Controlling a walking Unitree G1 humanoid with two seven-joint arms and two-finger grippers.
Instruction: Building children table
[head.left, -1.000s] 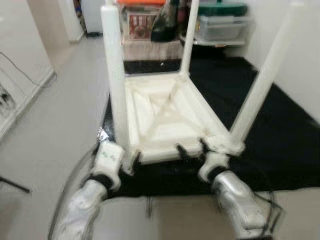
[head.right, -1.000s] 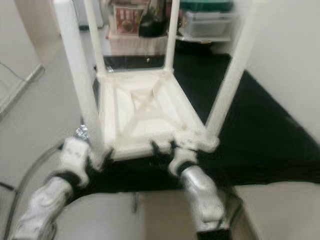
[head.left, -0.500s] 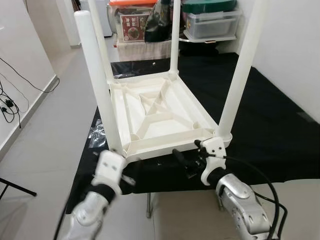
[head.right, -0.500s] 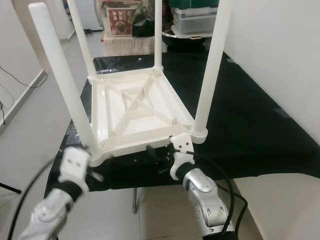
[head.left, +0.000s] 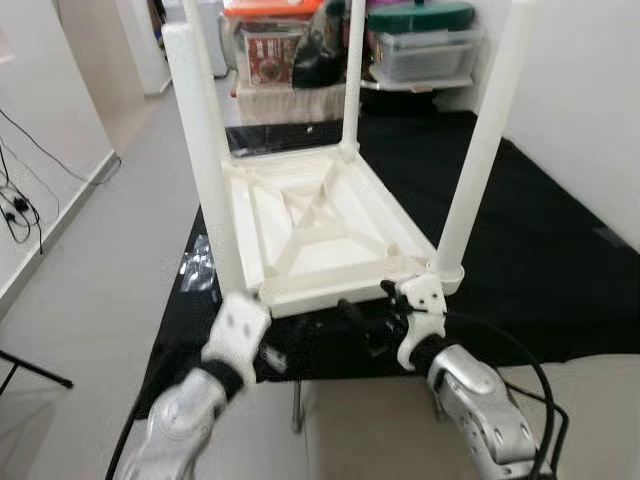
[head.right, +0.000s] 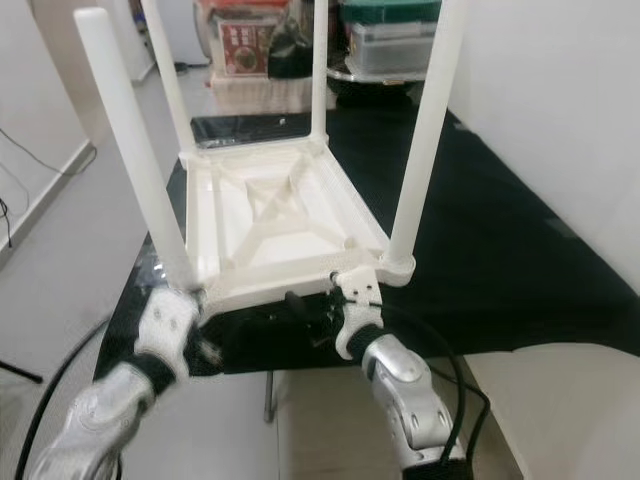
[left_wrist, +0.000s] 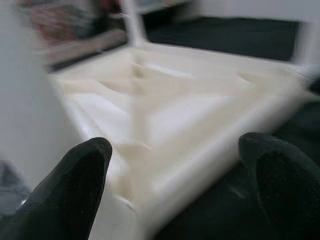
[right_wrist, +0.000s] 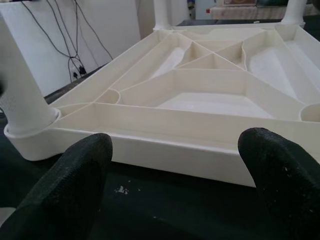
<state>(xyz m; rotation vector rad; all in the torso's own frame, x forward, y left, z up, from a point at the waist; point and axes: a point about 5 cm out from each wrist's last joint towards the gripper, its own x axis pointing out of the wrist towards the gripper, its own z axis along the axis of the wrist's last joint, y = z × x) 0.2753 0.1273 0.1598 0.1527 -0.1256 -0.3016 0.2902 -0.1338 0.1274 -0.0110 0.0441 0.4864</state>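
A white plastic children's table (head.left: 320, 230) lies upside down on a black cloth (head.left: 560, 260), with its legs pointing up. The near-left leg (head.left: 205, 160) and near-right leg (head.left: 480, 150) stand closest to me. My left gripper (head.left: 265, 352) is open, just before the near-left corner, blurred. In the left wrist view the table's edge (left_wrist: 200, 165) lies between its fingertips (left_wrist: 75, 190). My right gripper (head.left: 368, 318) is open in front of the near edge, close to the near-right leg. The right wrist view shows the ribbed underside (right_wrist: 210, 85) beyond its fingertips (right_wrist: 75, 185).
Storage boxes (head.left: 430, 50) and bags stand at the back. A white wall runs along the right. Cables (head.left: 20, 190) hang against the wall to the left. Crumpled plastic wrap (head.left: 195, 270) sits at the cloth's left edge. A beige surface (head.left: 380, 440) lies below my arms.
My left arm has moved up and right toward the table's near-left corner. My right gripper has shifted little. The camera view has also moved.
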